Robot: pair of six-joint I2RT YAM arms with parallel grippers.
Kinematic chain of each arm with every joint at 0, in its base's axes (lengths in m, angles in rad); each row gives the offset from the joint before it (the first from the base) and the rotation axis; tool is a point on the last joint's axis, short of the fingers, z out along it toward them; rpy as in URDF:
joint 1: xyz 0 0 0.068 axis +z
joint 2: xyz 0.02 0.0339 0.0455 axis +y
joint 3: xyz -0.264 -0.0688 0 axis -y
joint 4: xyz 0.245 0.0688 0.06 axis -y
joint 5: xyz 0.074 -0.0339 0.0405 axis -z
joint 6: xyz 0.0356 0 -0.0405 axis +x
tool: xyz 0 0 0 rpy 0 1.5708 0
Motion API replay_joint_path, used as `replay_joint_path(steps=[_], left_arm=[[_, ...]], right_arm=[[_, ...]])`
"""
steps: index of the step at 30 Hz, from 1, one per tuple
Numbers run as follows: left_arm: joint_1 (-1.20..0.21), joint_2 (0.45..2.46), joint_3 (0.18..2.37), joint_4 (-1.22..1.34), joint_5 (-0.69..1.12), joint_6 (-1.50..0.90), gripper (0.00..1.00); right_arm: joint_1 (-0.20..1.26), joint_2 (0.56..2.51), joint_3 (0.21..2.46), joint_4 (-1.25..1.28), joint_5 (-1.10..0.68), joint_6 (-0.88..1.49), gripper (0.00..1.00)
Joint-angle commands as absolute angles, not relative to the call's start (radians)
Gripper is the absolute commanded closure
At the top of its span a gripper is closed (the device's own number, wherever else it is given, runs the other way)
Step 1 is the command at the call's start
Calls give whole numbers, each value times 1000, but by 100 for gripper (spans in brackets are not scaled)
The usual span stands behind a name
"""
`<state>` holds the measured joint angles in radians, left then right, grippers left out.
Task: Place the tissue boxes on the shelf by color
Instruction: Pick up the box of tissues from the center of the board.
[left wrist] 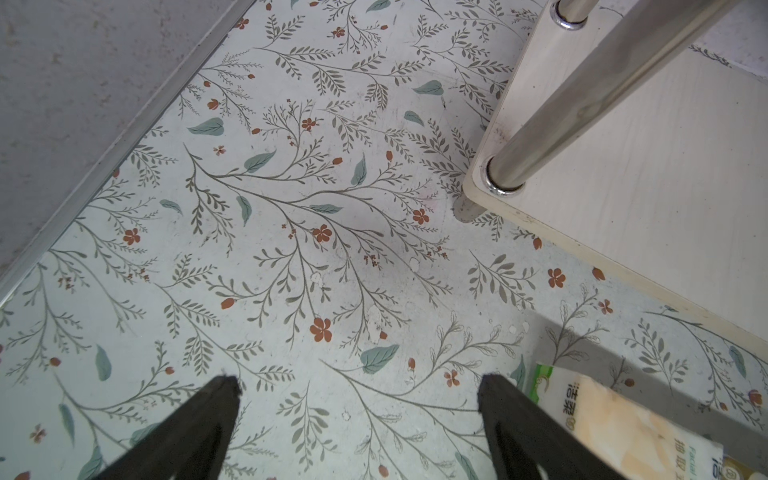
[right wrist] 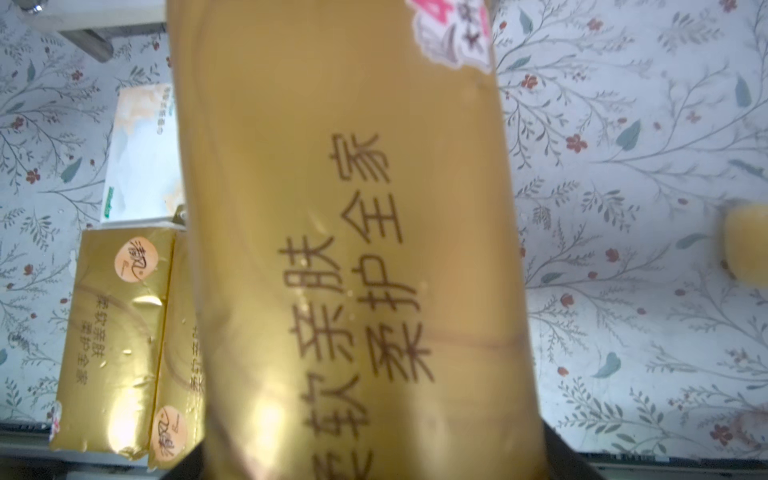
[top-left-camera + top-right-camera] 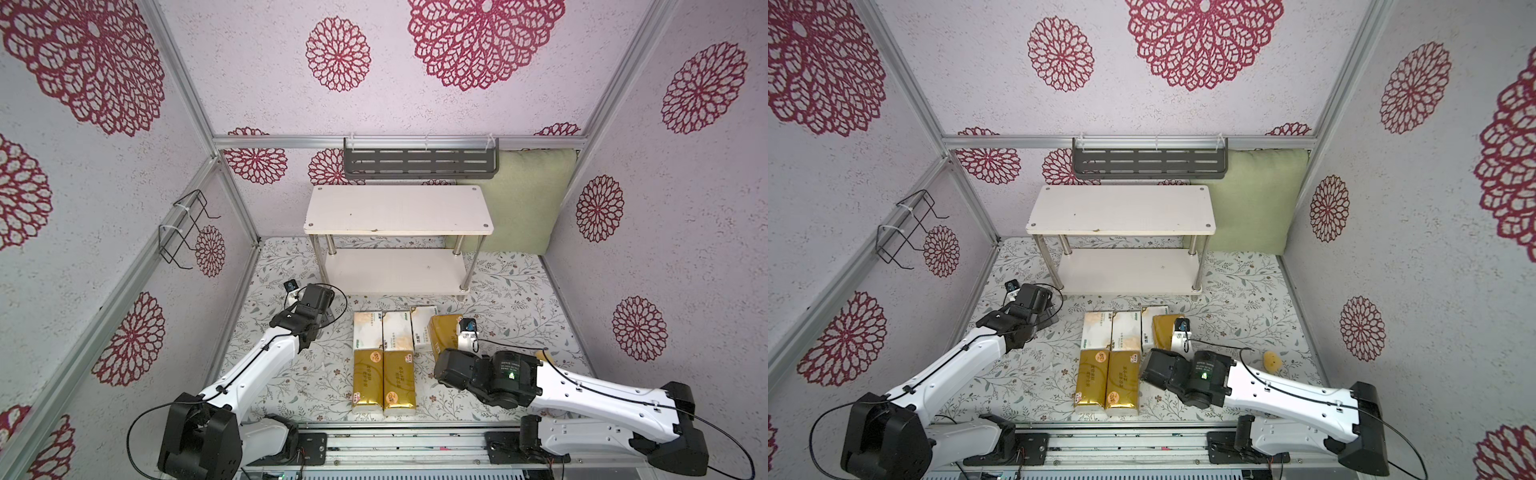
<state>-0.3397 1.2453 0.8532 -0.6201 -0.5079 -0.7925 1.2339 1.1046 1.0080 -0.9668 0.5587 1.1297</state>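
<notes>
A gold pack (image 2: pixel 340 249) is gripped at its near end by the right gripper (image 2: pixel 374 457); the jaws are closed on it, and only their dark tips are seen (at the edge of the right wrist view). In both top views this pack is found at the right end of the group, and part of a white pack (image 3: pixel 420 326) is covered by it. Two other white packs (image 3: pixel 382 330) are laid side by side on the mat (image 3: pixel 291 374), and two other gold packs (image 3: pixel 384 380) are laid end to end with them, nearer to the robot. The shelf (image 3: pixel 399 208) is placed just behind the group, with a strip of mat between. The left gripper (image 1: pixel 359 386) is held wide open over the mat, near the shelf's front left leg (image 1: pixel 582 104); the corner of a white pack is seen just beside one finger (image 1: pixel 523 432). A small yellow lump (image 3: pixel 1271 359) is seen on the mat by the right arm
</notes>
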Motion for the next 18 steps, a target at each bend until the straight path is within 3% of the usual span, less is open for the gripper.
replay_joint_path(steps=[1,9,18], left_arm=[[-342,1237,882,-629,-511,-804,3],[-348,1235,859,-616,-507,-821,3],[-356,1236,863,-623,-512,-811,3]], right_arm=[[1142,1091,1045,-837,632,920,25],[944,1172,1098,-638,544,643,25],[736,1292,1116,-453,399,484,25]])
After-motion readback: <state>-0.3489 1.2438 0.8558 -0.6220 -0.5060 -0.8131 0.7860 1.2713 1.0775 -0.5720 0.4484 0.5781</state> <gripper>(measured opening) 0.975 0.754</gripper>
